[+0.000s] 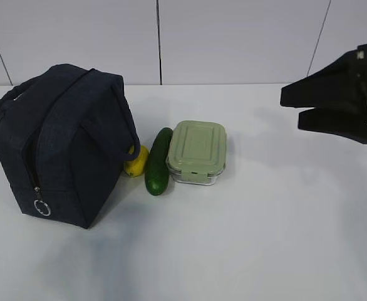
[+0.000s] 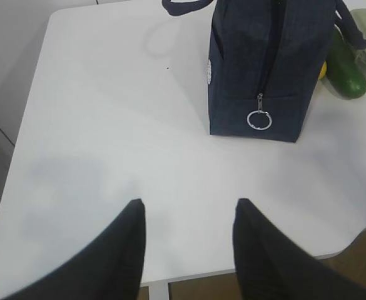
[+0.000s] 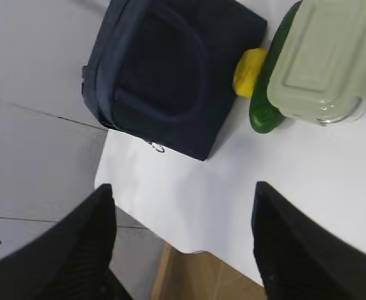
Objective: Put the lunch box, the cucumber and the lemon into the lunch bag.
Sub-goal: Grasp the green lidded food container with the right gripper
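A navy lunch bag [image 1: 61, 144] stands upright at the left of a white counter [image 1: 265, 238], its zipper drawn to the bottom of the near end panel, where the ring pull [image 1: 42, 207] hangs within easy reach. The top appears unzipped, so things can go in once it is spread. Lined up just right of the bag, presumably for quick picking, are the lemon [image 1: 136, 162], tucked against the bag's side under a loop handle, the cucumber [image 1: 159, 162] touching it, and the green-lidded lunch box [image 1: 197, 152] alongside the cucumber. The right tool [image 1: 299, 106] hovers above the counter at far right, jaws spread wide and empty. The left tool [image 2: 189, 215], seen only from its own wrist, hangs short of the ring pull, moderately parted, gripping nothing.
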Available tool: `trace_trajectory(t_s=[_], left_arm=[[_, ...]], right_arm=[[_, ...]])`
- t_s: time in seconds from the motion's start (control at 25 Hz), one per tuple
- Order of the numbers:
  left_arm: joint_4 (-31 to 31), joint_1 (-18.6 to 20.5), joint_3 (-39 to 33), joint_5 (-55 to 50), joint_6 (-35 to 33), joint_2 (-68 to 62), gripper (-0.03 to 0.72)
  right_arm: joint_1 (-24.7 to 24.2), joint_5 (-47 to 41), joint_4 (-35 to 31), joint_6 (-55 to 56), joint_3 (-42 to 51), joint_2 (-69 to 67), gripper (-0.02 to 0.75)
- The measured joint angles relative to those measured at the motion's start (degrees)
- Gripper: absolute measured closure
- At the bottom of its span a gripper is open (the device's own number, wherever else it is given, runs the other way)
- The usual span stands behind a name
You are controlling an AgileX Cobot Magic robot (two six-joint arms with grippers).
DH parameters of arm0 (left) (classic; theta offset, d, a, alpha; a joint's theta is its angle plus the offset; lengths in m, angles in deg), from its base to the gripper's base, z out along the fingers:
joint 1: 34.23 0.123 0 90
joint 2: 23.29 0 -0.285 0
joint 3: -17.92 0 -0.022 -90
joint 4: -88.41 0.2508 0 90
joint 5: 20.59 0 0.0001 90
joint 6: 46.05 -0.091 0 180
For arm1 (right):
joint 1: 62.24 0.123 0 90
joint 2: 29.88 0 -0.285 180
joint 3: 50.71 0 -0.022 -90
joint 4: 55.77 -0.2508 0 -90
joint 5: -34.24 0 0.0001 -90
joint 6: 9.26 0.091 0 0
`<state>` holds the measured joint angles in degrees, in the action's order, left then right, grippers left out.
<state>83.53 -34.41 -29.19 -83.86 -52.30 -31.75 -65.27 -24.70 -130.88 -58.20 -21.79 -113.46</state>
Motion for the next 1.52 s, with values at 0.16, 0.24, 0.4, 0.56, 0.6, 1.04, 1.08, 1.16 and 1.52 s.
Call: trace_trajectory(t_s=[0.16,0.24,0.4,0.56,0.6,1.04,1.08,1.16,1.52], left_arm=[[0.0,0.0,0.0,0.0,0.0,0.0,0.356],[0.0,0.0,0.0,0.0,0.0,0.0,0.356],[0.0,0.0,0.0,0.0,0.0,0.0,0.356],[0.0,0.0,0.0,0.0,0.0,0.0,0.356],[0.0,0.0,0.0,0.0,0.0,0.0,0.356],[0.0,0.0,0.0,0.0,0.0,0.0,0.356],[0.0,0.0,0.0,0.0,0.0,0.0,0.356],[0.0,0.0,0.0,0.0,0.0,0.0,0.356],[0.0,0.0,0.0,0.0,0.0,0.0,0.356]], right_arm=[[-3.03,-5.84,-4.21,-4.79,-1.45,-7.88,0.228],[-4.92,-7.18,-4.91,-6.33,-1.95,-10.66,0.228],[-6.71,-7.83,-5.22,-8.48,-3.32,-15.86,0.228],[-6.71,-8.03,-5.45,-10.75,-6.63,-21.73,0.228],[-6.71,-8.03,-5.45,-11.13,-7.4,-23.12,0.228],[-6.71,-8.03,-12.01,-15.37,-13.43,-35.11,0.228],[-6.71,-8.03,-12.89,-16.12,-13.41,-36.06,0.228],[-6.71,-8.03,-14.33,-17.7,-13.41,-37.86,0.228],[-4.29,-7.69,-18.17,-20.41,-15.76,-45.57,0.228]])
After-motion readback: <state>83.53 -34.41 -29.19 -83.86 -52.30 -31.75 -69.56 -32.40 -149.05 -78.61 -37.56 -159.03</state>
